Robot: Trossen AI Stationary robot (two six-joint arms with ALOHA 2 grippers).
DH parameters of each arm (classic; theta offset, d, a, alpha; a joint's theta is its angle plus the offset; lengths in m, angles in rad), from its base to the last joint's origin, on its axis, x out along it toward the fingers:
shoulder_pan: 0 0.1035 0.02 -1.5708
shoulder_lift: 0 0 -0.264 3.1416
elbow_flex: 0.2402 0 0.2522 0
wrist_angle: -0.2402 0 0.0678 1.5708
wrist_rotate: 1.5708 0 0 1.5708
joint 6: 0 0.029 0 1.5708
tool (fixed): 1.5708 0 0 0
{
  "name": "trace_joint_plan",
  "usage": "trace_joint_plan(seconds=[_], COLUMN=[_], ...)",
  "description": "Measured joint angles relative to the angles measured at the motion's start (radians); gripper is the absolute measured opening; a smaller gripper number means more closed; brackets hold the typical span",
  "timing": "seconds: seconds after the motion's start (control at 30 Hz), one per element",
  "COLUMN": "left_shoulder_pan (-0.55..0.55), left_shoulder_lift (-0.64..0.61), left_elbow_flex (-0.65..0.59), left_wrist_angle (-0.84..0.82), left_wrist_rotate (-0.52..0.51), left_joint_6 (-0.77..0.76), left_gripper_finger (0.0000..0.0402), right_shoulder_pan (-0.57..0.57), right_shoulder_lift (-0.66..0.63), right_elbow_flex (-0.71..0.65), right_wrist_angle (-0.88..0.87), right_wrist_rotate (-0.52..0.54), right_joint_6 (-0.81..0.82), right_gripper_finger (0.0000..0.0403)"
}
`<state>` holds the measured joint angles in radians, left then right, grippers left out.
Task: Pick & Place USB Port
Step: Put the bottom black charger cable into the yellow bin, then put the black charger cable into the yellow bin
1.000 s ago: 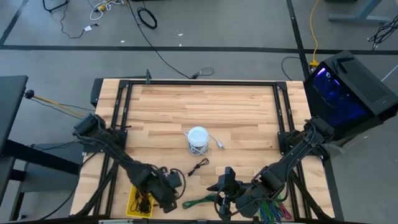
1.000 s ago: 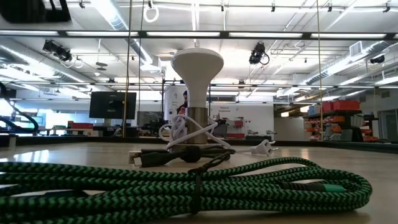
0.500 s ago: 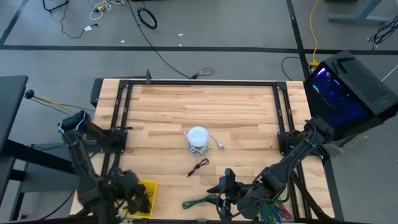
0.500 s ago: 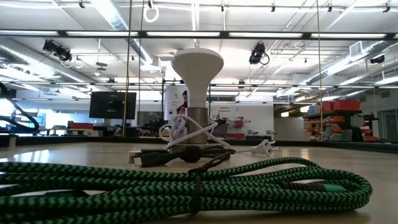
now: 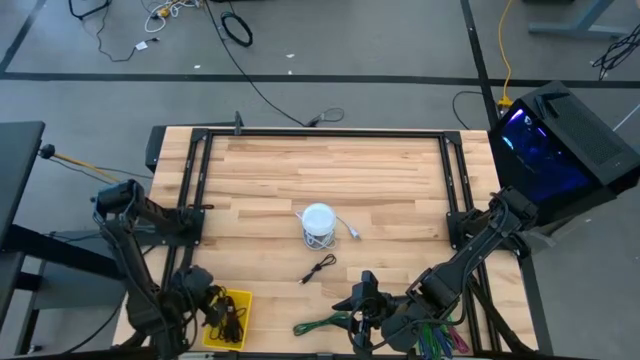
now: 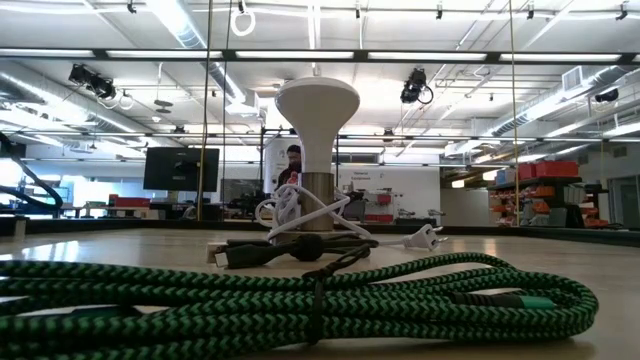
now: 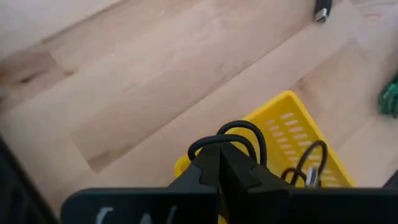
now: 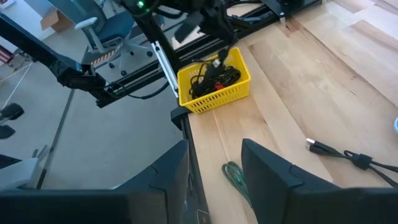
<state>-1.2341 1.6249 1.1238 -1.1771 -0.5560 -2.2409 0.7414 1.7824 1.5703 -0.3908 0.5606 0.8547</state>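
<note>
A thin black USB cable (image 5: 320, 267) lies loose on the wooden table, near of a white lamp (image 5: 318, 220); it also shows in the right wrist view (image 8: 342, 152). A yellow basket (image 5: 241, 299) with black cables stands at the near left corner. My left gripper (image 5: 200, 300) is shut over the left part of the basket; in its wrist view (image 7: 221, 163) the fingertips stand in front of the basket (image 7: 292, 118) and its cable loops. My right gripper (image 5: 360, 298) is open and empty near the front edge, over a coiled green braided cable (image 5: 322, 324).
The lamp's white cord (image 6: 400, 238) trails to the lamp's right. The green cable (image 6: 300, 290) fills the low view's foreground. A bundle of coloured cables (image 5: 440, 342) lies at the near right. Black frame rails (image 5: 320, 133) border the table. A person (image 6: 291, 165) stands far behind.
My left arm has swung from over the table beside the basket toward the table's left edge, folding back; the basket now shows mostly uncovered. The cables, the lamp and my right arm have kept still.
</note>
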Motion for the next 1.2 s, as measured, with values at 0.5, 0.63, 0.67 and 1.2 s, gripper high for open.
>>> trace_joint_plan(seconds=[0.5, 0.63, 0.67, 1.2], left_shoulder_pan=[0.049, 0.049, 0.049, 0.264], left_shoulder_lift=[0.0, 0.0, -0.001, -0.161], left_elbow_flex=[-0.03, -0.03, -0.03, -0.01], left_wrist_angle=[0.089, 0.089, 0.081, -0.024], left_wrist_rotate=[-0.019, 0.003, 0.011, -0.298], left_joint_6=[0.058, 0.06, 0.071, 0.508], left_gripper_finger=[0.0051, 0.0061, 0.0062, 0.0064], right_shoulder_pan=[0.0, 0.0, 0.0, -0.001], right_shoulder_lift=[0.0, 0.0, 0.0, 0.0], right_elbow_flex=[0.0, 0.0, 0.0, 0.0], right_wrist_angle=[0.0, 0.0, 0.0, -0.008], right_wrist_rotate=[0.0, 0.0, 0.0, 0.031], right_joint_6=[-0.003, -0.004, -0.004, -0.022], right_gripper_finger=[0.0151, 0.0151, 0.0151, 0.0151])
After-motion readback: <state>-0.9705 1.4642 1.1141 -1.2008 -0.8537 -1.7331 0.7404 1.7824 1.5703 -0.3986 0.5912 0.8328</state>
